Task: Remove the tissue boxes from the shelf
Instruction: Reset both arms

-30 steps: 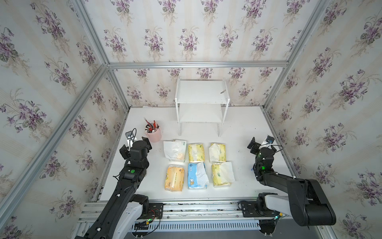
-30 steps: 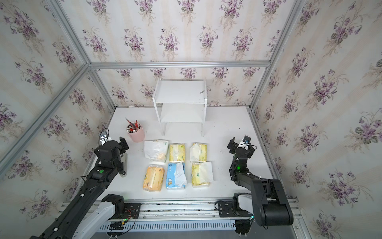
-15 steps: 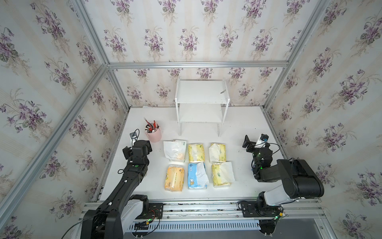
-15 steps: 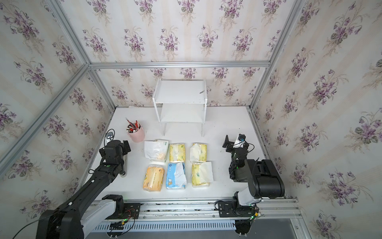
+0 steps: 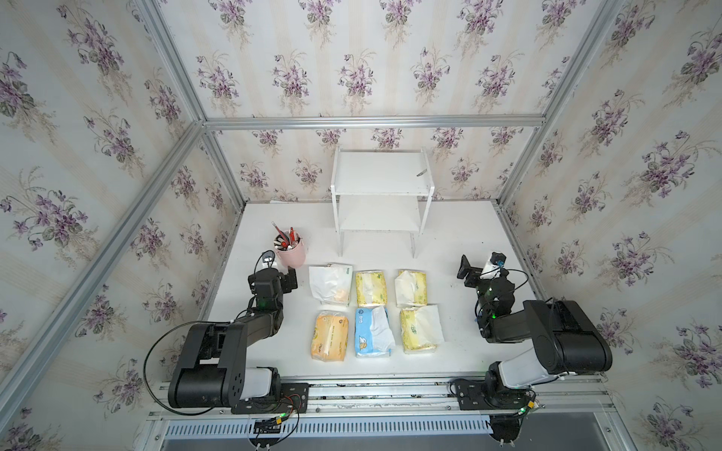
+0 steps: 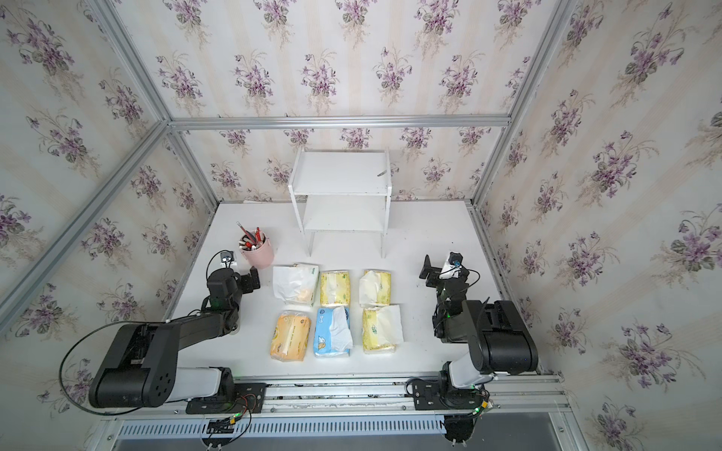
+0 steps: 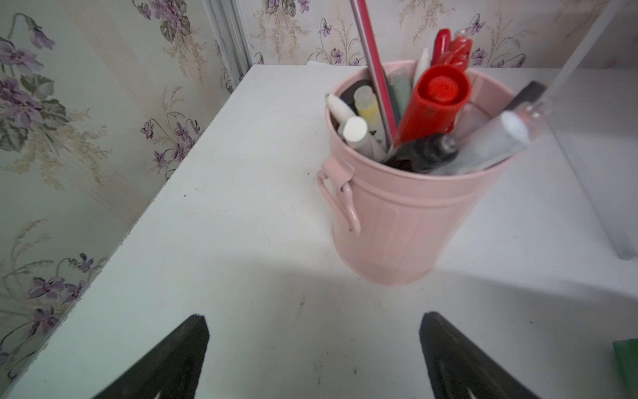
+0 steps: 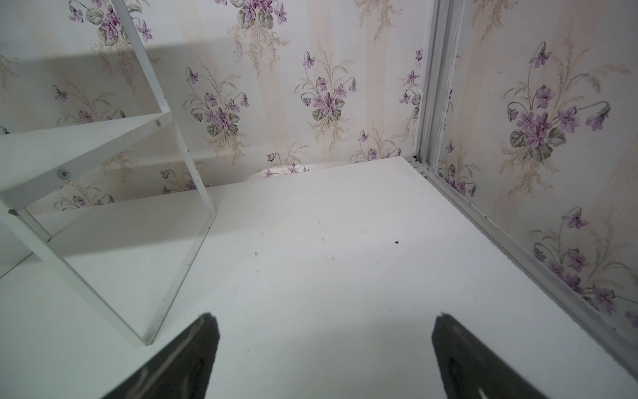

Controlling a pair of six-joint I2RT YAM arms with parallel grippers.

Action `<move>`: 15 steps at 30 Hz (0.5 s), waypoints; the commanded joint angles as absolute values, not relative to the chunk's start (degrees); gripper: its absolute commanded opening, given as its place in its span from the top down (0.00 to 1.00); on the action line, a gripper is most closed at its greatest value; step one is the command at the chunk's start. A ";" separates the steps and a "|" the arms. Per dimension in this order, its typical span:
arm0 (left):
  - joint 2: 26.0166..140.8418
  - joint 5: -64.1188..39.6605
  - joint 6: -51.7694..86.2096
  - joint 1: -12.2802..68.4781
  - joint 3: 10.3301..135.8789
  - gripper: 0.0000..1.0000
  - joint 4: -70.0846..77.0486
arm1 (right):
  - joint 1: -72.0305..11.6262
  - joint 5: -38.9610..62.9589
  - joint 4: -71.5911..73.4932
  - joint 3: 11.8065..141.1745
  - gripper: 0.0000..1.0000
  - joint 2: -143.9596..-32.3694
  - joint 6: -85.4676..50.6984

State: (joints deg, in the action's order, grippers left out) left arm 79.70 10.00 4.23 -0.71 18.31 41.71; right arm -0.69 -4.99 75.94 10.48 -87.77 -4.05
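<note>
On the white table [image 5: 461, 234], in front of the shelf [image 5: 381, 183], all six tissue packs lie flat in two rows of three, between my two arms. The far row, nearest the shelf's legs, runs from my left: the mostly white pack [image 5: 330, 283], the first pale yellow pack [image 5: 371, 288], and the second pale yellow pack [image 5: 410, 288], which has a tissue pulled up out of it. The near row holds the orange pack [image 5: 330, 336], the blue-and-white pack [image 5: 371, 332] with loose tissue on top, and the third pale yellow pack [image 5: 420, 330], its tissue spilling to the right.

My left gripper [image 5: 275, 277] sits low near the table's left edge, jaws spread wide and holding nothing. The mostly white pack lies just beside it on its right, not touching. The pink pen cup [image 5: 291, 254] stands close ahead; in my left wrist view it rises just beyond my black fingertips [image 7: 179, 355], with bare table between them.

My right gripper [image 5: 482, 273] is low on the right side of the table, equally wide and empty-handed. Its nearest pack is the second pale yellow pack, off to its left with open table between. In my right wrist view the shelf's legs and lower board stand nearby, ahead and to one side
</note>
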 commanded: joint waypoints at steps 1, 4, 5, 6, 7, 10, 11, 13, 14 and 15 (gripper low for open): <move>84.50 5.99 1.72 -0.72 18.19 0.01 52.22 | -0.62 -4.81 76.99 10.63 0.00 -87.78 -3.60; 84.41 4.73 1.54 -0.69 21.58 0.01 45.25 | -0.62 -4.92 76.99 10.63 0.00 -87.64 -3.54; 84.98 4.65 1.03 -0.54 22.04 0.01 45.75 | -0.62 -4.91 76.99 10.58 0.00 -87.65 -3.58; 84.50 4.87 1.23 -0.38 23.18 0.01 42.54 | -0.62 -4.86 76.92 10.63 0.00 -87.63 -3.52; 85.03 5.21 0.93 -0.24 23.46 0.01 42.91 | -0.62 -4.56 76.83 10.71 0.00 -87.71 -3.52; 85.22 5.95 0.62 0.22 23.74 0.01 42.74 | -0.69 -1.48 74.49 11.93 0.00 -87.87 -2.31; 84.99 6.36 0.53 0.43 24.05 0.01 41.93 | -0.68 0.21 73.17 12.35 0.00 -87.93 -1.50; 85.22 6.76 0.38 0.70 24.08 0.01 42.16 | -0.75 1.76 72.03 13.02 0.00 -87.90 -0.62; 85.11 6.77 0.48 0.75 24.14 0.01 41.71 | -0.76 1.85 72.22 13.01 0.00 -87.96 -0.66; 85.23 6.85 0.38 0.73 24.15 0.01 42.08 | -0.72 1.83 72.33 12.96 0.00 -87.98 -0.64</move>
